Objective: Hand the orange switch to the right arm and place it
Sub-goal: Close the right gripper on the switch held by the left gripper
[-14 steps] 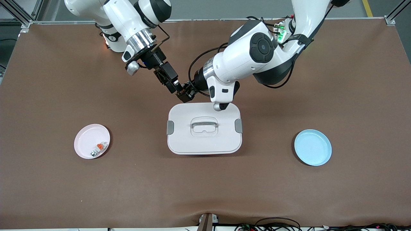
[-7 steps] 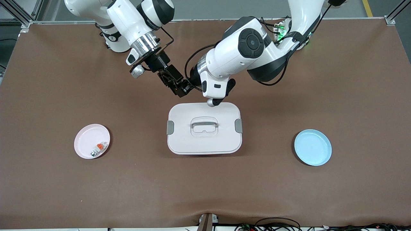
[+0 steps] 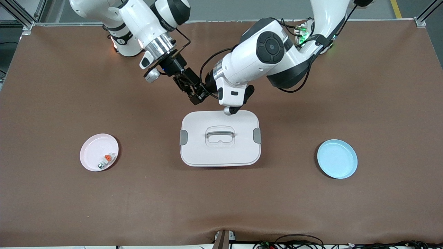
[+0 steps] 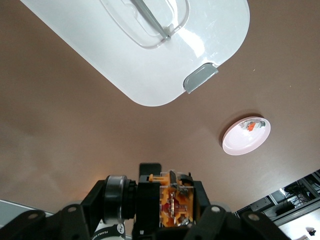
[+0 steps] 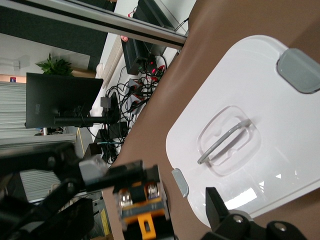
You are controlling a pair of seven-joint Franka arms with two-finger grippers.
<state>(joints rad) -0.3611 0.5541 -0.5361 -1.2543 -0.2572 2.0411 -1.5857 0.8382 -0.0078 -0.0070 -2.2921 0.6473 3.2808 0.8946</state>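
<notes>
The orange switch (image 3: 198, 96), a small black block with an orange face, is held in the air over the bare mat just past the white box's edge nearest the robots. My left gripper (image 3: 202, 92) is shut on it. In the left wrist view the switch (image 4: 172, 202) sits between the jaws of the left gripper (image 4: 172, 212). My right gripper (image 3: 192, 92) meets it from the right arm's end and is open. In the right wrist view the switch (image 5: 142, 205) lies between the spread fingers of the right gripper (image 5: 145, 222), with one finger (image 5: 216, 202) clear of it.
A white lidded box (image 3: 220, 155) with a handle stands mid-table, under the grippers' front edge. A pink plate (image 3: 90, 148) with a whitish-grey and orange part (image 3: 106, 159) lies toward the right arm's end. A blue plate (image 3: 337, 159) lies toward the left arm's end.
Both grippers have drawn together and shifted slightly away from the box toward the robots' bases. The left arm swung toward the right arm. The switch stays in the left gripper.
</notes>
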